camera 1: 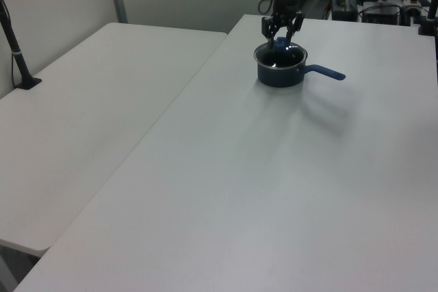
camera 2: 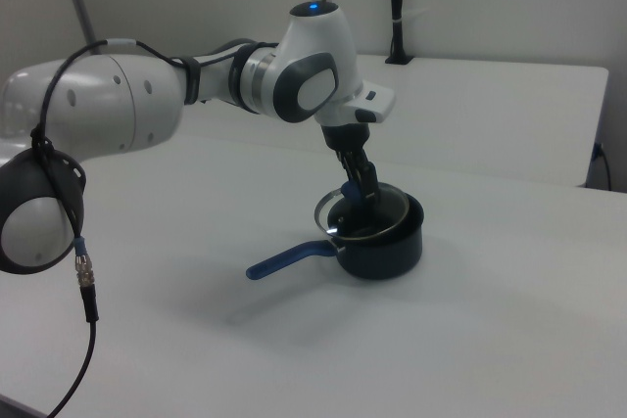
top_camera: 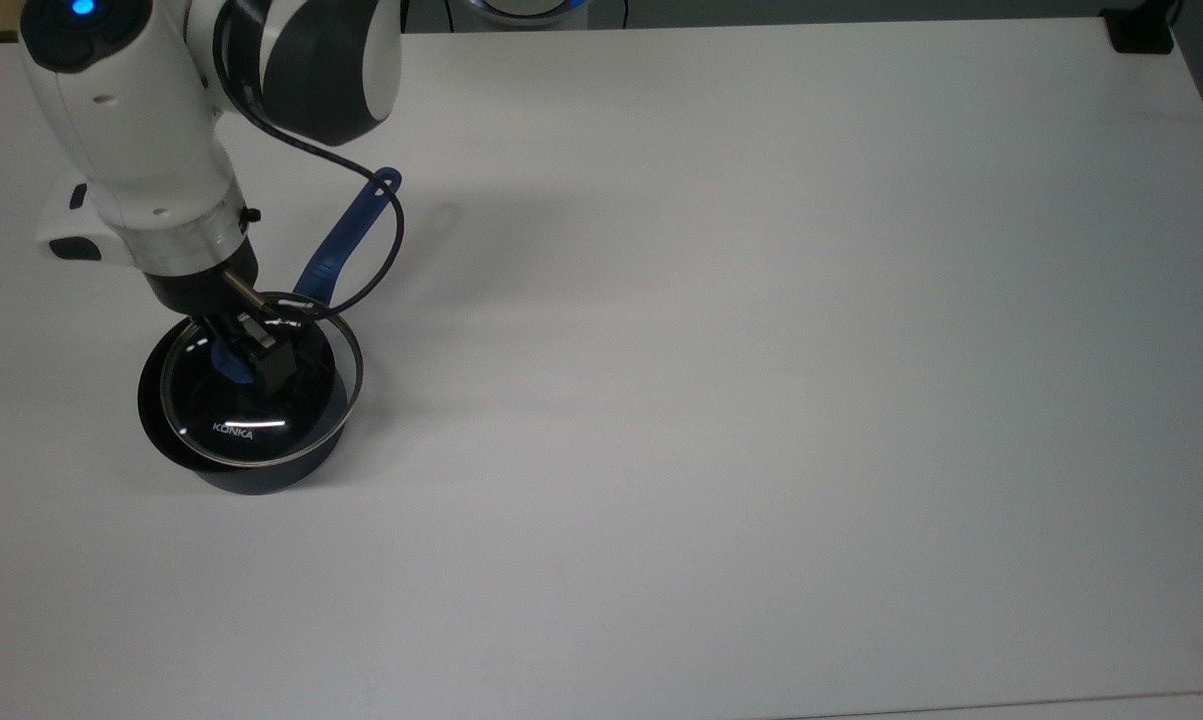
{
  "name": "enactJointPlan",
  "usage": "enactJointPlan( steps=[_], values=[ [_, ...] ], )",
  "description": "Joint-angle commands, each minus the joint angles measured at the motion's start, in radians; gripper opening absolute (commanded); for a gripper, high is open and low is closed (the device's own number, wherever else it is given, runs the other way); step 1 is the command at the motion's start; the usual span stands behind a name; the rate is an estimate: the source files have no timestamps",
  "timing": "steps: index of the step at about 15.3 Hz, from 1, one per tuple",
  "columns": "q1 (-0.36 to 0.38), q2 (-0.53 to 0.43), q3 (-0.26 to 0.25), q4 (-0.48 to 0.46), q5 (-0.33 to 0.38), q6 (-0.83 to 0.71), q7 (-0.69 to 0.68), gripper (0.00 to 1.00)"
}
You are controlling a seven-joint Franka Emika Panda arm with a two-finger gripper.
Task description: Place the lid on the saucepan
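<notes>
Top view, L to R: the saucepan (top_camera: 246, 420) sits near the top view's left edge of the white tabletop (top_camera: 761, 350), w/ a narrow bare strip on that side; its blue handle (top_camera: 346, 235) runs up and to the right, hole end well clear of the tabletop's far edge. Everything right of the pan is bare surface out to the right edge, where a small black clamp (top_camera: 1139, 30) sits at the far corner. In the left view a second white table (camera 1: 89, 121) butts against the tabletop's left side. The claw (top_camera: 246, 352) is clenched on the blue knob (top_camera: 229, 358) of the lid (top_camera: 259, 382), fingers either side of it. Lid is over the pan's mouth but tilted and offset: in the right view its left rim (camera 2: 325, 210) stands above the pan's edge while the other side dips into the pan. Arm (camera 2: 196, 85) comes from the top view's upper left, wrist pointing steeply down over the pan, black cable (top_camera: 381, 235) looping beside the handle.
</notes>
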Motion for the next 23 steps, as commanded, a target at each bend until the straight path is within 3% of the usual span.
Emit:
enactJointPlan(
  steps=[1, 2, 3, 4, 5, 11, 13, 17, 20, 23],
  values=[
    [0.012, 0.001, -0.012, -0.024, -0.041, 0.035, 0.025, 0.37],
    [0.012, 0.001, -0.012, -0.027, -0.044, 0.037, 0.028, 0.4],
    [0.012, 0.001, -0.012, -0.026, -0.044, 0.037, 0.031, 0.6],
    [0.01, 0.001, -0.012, -0.025, -0.043, 0.038, 0.042, 0.86],
    [0.004, 0.0, -0.012, -0.025, -0.041, 0.037, 0.068, 0.99],
    [-0.013, -0.058, -0.01, -0.024, -0.037, 0.022, 0.088, 1.0],
    [-0.013, -0.124, -0.009, -0.032, -0.032, 0.003, 0.089, 1.0],
    [-0.001, -0.25, 0.005, -0.053, -0.041, -0.191, 0.085, 1.0],
    [0.011, -0.377, 0.014, -0.126, -0.04, -0.267, 0.077, 1.0],
    [0.074, -0.485, 0.016, -0.217, -0.043, -0.349, 0.036, 1.0]
  ],
)
